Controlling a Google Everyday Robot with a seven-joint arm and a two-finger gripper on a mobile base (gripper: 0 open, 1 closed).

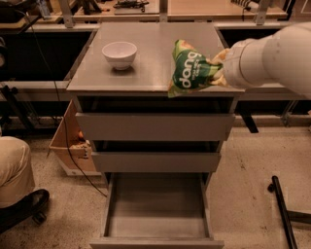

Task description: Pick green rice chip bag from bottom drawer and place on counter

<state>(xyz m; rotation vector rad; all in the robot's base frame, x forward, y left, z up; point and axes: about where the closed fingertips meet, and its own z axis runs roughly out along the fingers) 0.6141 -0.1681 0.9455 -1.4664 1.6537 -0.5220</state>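
While your gripper (pixel 215 69) is clamped on the green rice chip bag (pixel 188 68) over the counter's (pixel 146 73) front-right edge, note the risk: released here, the overhanging bag may tip off toward the open bottom drawer (pixel 156 214).

Speckled concrete floor (pixel 252 165), tan workbench (pixel 194 7) behind, cardboard box (pixel 65 143) left

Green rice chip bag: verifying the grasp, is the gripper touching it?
Touching. Camera view: the gripper pinches the green rice chip bag, held above the counter.
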